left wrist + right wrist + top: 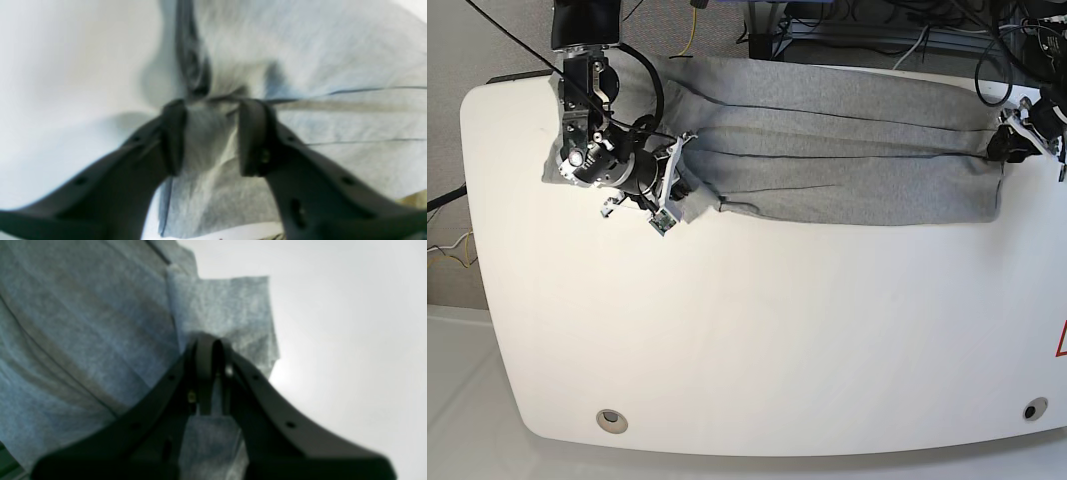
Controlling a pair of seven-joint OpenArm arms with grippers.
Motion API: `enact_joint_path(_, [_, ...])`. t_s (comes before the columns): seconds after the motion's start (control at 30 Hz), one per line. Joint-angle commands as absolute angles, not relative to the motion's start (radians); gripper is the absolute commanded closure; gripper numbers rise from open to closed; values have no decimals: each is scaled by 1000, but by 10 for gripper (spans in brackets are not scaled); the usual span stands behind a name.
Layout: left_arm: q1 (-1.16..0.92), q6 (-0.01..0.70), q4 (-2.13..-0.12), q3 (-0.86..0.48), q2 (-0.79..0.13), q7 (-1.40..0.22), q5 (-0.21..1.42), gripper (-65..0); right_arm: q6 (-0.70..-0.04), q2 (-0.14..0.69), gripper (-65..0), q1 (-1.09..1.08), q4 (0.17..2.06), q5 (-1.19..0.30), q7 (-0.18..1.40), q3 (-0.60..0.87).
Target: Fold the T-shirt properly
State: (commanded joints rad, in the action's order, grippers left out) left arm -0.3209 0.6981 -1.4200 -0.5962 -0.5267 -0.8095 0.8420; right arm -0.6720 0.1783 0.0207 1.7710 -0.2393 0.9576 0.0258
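Note:
The heather-grey T-shirt (847, 160) lies stretched in a long band across the far part of the white table (777, 340), plain side up, with lengthwise creases. At the band's right end, my left gripper (999, 145) is open over the edge of it. In the left wrist view the cloth (333, 50) fills the gap between the fingers of that gripper (213, 106). On the left of the base view my right gripper (682, 180) pinches the other end. Up close the right gripper (211, 348) has its fingers nearly together on a fold of the grey fabric (83, 323).
Cables and equipment legs (847, 35) lie on the floor behind the table's far edge. Two round holes (610, 420) (1030, 409) sit near the front edge. A red warning sticker (1061, 340) marks the right rim. Bare white tabletop (350, 323) lies beside the right gripper.

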Motion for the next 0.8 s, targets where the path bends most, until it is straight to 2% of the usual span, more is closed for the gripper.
enact_joint_path(0.1, [-321, 698, -1434, -625, -537, -800, 852, -180, -670, 182, -35, 14, 1767, -255, 963, 22])
enact_joint_path(0.23, [-316, 698, -1413, -634, -539, -796, 846, -333, -672, 183, -53, 13, 1769, -262, 968, 26])
enact_joint_path(0.37, [-314, 698, -1399, -631, -540, -798, 847, -387, -670, 184, -72, 10, 1751, -265, 969, 24])
enact_joint_path(0.43, [-318, 698, -1385, -635, -536, -781, 845, -436, -674, 182, -69, 14, 1731, -252, 964, 21])
enact_joint_path(0.7, [-317, 698, -1378, -647, -534, -769, 864, -420, -675, 180, -65, 16, 1721, -245, 960, 11])
enact_joint_path(0.8, [-320, 698, -1398, -669, -529, -755, 871, -349, -675, 183, -52, 10, 1727, -251, 960, 22])
